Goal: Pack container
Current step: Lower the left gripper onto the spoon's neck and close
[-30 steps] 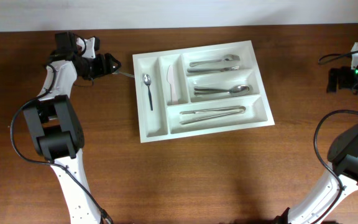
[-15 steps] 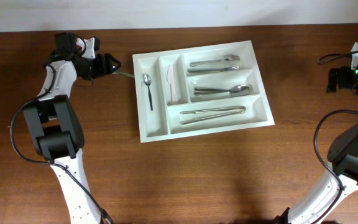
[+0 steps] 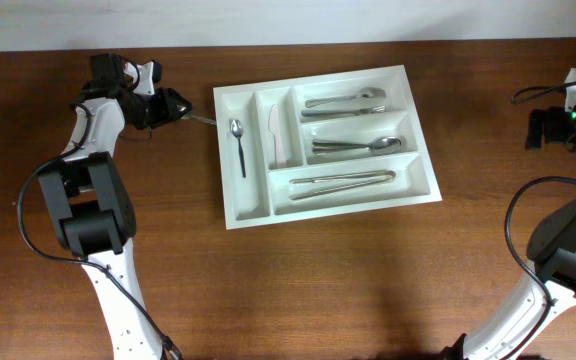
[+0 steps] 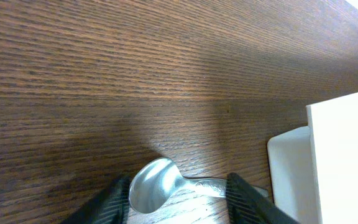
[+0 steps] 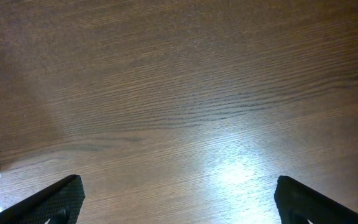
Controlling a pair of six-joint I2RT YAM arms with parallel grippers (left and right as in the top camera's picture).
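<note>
The container (image 3: 318, 78), a white cutlery tray, lies mid-table; its corner (image 4: 347, 155) shows in the left wrist view. It holds a small spoon (image 3: 237, 140), a white knife (image 3: 275, 135) and metal cutlery (image 3: 353, 146) in the long compartments. A loose metal spoon (image 4: 154, 186) lies on the wood just left of the tray, its handle (image 3: 203, 120) pointing at the rim. My left gripper (image 4: 179, 200) straddles it, half open: one finger sits at the bowl's edge and the other stands over the handle. My right gripper (image 5: 179, 202) is wide open over bare wood at the far right.
The white wall edge runs along the table's back. A black cable (image 3: 538, 95) lies near the right arm's gripper (image 3: 540, 128). Bare wood lies in front of the tray and between the tray and the right arm.
My left gripper's fingers have drawn closer together around the loose spoon. The tray, its cutlery and the right arm have not moved.
</note>
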